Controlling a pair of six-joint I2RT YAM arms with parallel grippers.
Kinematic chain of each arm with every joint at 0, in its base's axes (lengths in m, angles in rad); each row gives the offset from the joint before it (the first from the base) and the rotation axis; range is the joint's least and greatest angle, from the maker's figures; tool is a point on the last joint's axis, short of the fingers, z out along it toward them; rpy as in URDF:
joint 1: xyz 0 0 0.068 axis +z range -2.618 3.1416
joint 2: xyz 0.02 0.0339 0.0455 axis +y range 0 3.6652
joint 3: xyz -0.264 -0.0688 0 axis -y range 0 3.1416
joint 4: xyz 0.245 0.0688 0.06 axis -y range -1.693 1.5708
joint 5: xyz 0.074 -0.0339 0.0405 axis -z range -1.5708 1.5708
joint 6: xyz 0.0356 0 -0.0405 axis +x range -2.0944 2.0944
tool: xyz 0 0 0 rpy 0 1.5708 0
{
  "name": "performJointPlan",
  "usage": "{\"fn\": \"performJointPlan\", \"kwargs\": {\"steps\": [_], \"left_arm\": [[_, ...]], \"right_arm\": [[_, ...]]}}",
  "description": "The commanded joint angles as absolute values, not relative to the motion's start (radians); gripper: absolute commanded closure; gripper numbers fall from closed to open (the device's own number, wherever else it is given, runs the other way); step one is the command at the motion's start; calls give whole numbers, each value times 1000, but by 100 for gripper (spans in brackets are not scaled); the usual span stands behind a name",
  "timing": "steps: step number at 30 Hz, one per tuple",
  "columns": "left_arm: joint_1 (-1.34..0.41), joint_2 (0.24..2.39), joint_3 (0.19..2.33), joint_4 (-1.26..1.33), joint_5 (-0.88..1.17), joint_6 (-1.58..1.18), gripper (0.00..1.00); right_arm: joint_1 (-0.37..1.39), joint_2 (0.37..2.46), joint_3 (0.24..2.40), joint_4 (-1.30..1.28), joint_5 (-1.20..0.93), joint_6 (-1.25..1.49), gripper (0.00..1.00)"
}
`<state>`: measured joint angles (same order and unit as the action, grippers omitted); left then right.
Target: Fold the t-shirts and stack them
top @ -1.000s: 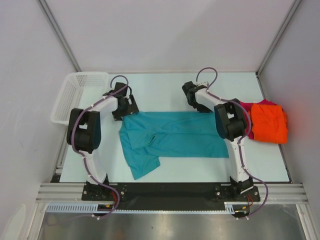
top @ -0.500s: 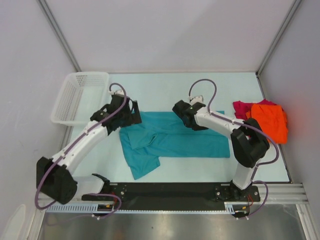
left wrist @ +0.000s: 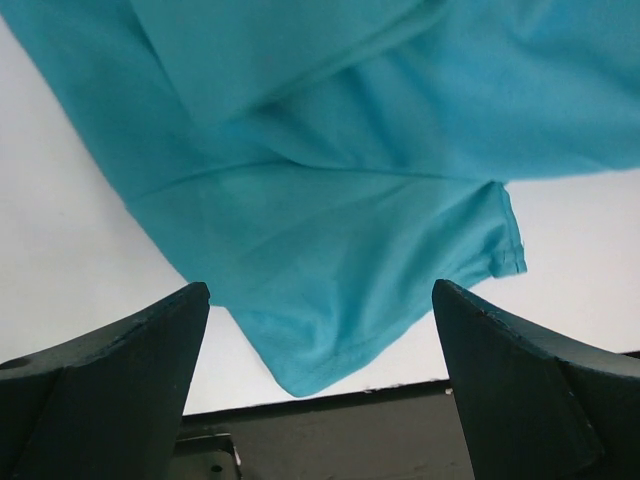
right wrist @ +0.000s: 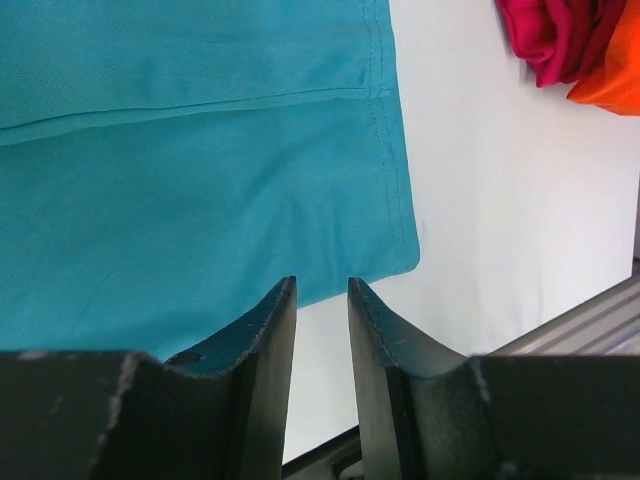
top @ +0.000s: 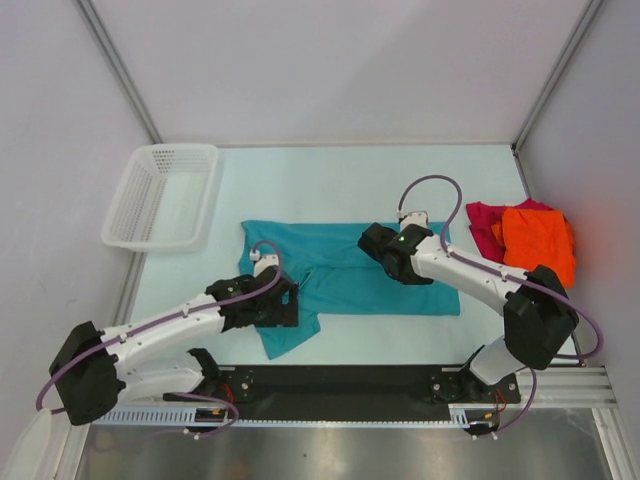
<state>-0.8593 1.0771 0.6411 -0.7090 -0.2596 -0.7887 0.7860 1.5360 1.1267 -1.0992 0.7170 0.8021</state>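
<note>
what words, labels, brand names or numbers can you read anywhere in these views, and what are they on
None: no text can be read in any view.
The teal-blue t-shirt, orange t-shirt and magenta-red t-shirt are plain cloth with no print or visible tag.
The white mesh basket carries no label.
Any markings on the arms or the base rail are too small to make out.

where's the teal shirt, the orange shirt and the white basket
teal shirt [top: 345, 288]: top external view, middle of its body
orange shirt [top: 540, 245]: top external view, centre of the bunched cloth
white basket [top: 178, 148]: top external view, its far rim
</note>
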Motion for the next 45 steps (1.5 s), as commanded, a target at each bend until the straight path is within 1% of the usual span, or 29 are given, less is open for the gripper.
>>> {"fn": "performJointPlan", "kwargs": {"steps": [1,10,19,25,30,36,39,42,43,45], "left_arm": [[-945,1072,598,-669,-287,-899,1],[-1077,1032,555,-710,-287,-1003,0],[-1202,1011,515,-749,-268,-1164,1],[-1224,1022,509,-772,-288,-1207,0],[-1224,1049,499,-738,-305,-1210,1],[-1224,1092,468,-657,-308,-1204,6],[-1224,1114,456,-626,-316,-1200,12],[-1226,1132,462,-604,-331,-1181,18],[-1224,1152,465,-598,-333,-1171,23],[-1224,1169,476,-586,-331,-1161,29]], "right_arm": [[785,1500,1120,-1098,715,839,67],[727,1502,1121,-1057,706,789,66],[700,1509,1095,-1020,698,753,66],[690,1520,1089,-1003,695,738,66],[686,1520,1094,-1009,695,732,66],[680,1490,1107,-1040,710,730,67],[678,1468,1117,-1064,724,727,67],[675,1454,1118,-1081,733,727,67],[673,1451,1118,-1086,738,729,67],[672,1444,1117,-1095,739,735,67]]}}
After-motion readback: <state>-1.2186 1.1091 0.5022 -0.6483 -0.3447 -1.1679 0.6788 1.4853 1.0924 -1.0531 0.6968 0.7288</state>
